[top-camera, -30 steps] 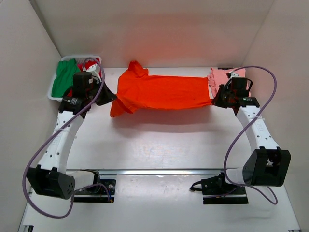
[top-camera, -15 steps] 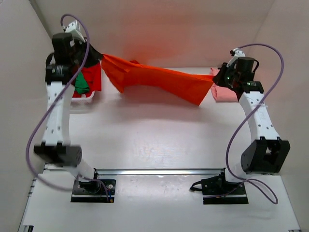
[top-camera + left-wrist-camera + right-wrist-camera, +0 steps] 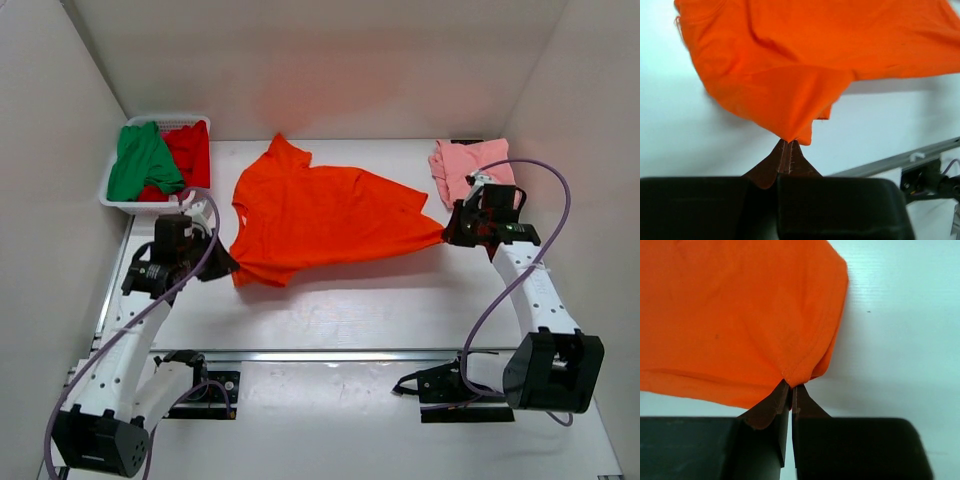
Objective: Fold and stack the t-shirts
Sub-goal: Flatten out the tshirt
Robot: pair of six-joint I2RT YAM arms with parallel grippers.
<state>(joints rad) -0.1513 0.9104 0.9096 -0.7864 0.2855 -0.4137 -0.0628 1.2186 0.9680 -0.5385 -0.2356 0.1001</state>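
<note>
The bright orange t-shirt (image 3: 320,218) is held up over the middle of the table, stretched between both grippers. My left gripper (image 3: 228,266) is shut on its near left corner; in the left wrist view the cloth (image 3: 790,65) hangs from the closed tips (image 3: 788,142). My right gripper (image 3: 447,232) is shut on the right corner; the right wrist view shows the cloth (image 3: 735,315) pinched at the tips (image 3: 791,385). The pale pink t-shirt (image 3: 462,166) lies at the back right. The green t-shirt (image 3: 140,160) and the red t-shirt (image 3: 188,150) lie in the basket.
A white plastic basket (image 3: 108,192) stands at the back left corner. White walls enclose the table on three sides. A metal rail (image 3: 330,354) runs along the near edge by the arm bases.
Both arms have come down and toward the near side. The orange t-shirt, lifted in the air half a second ago, is now held lower over the table, still held at both corners.
</note>
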